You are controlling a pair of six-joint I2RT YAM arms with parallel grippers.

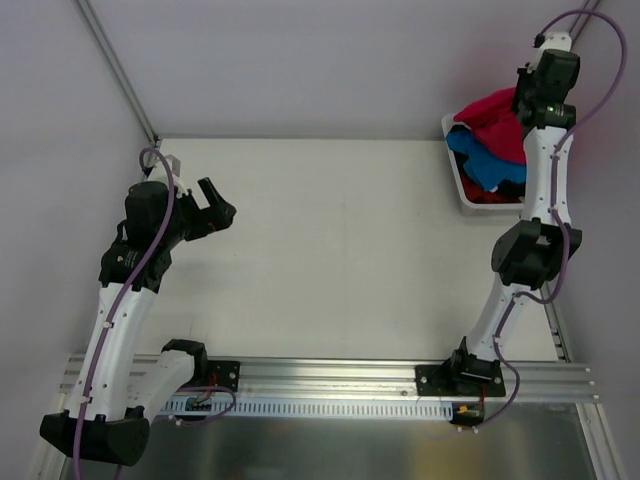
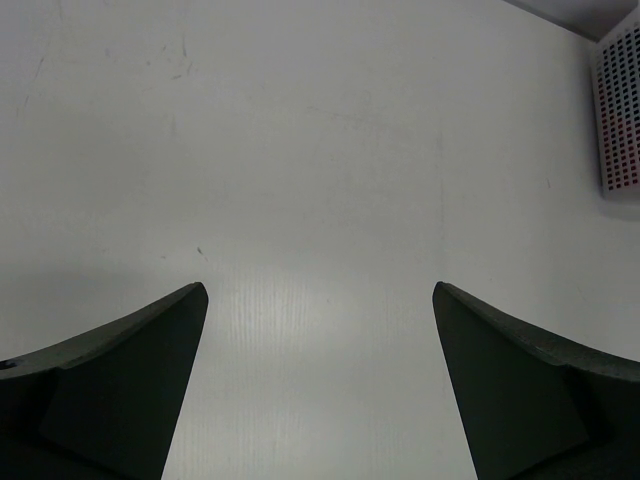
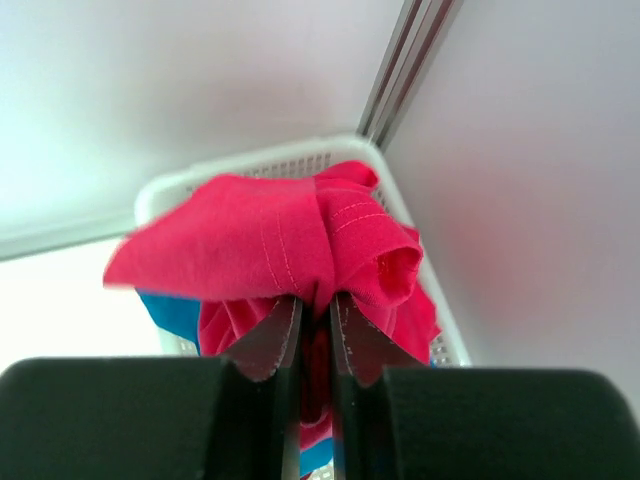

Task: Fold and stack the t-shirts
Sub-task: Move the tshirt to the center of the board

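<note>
A bright crimson-red t-shirt (image 1: 492, 112) is bunched at the top of the pile in the white slatted basket (image 1: 456, 180) at the table's far right. My right gripper (image 3: 316, 300) is shut on a fold of this red t-shirt (image 3: 270, 240), which hangs from the jaws above the basket. A bright blue t-shirt (image 1: 478, 160) lies under it and also shows in the right wrist view (image 3: 170, 310). A darker red one (image 1: 495, 197) lies at the basket's near end. My left gripper (image 2: 320, 300) is open and empty above the bare table at the left.
The basket's corner (image 2: 620, 110) shows at the far right of the left wrist view. White walls close in the table at the back and sides, with a metal post (image 1: 115, 65) in the back-left corner. An aluminium rail (image 1: 330, 375) runs along the near edge.
</note>
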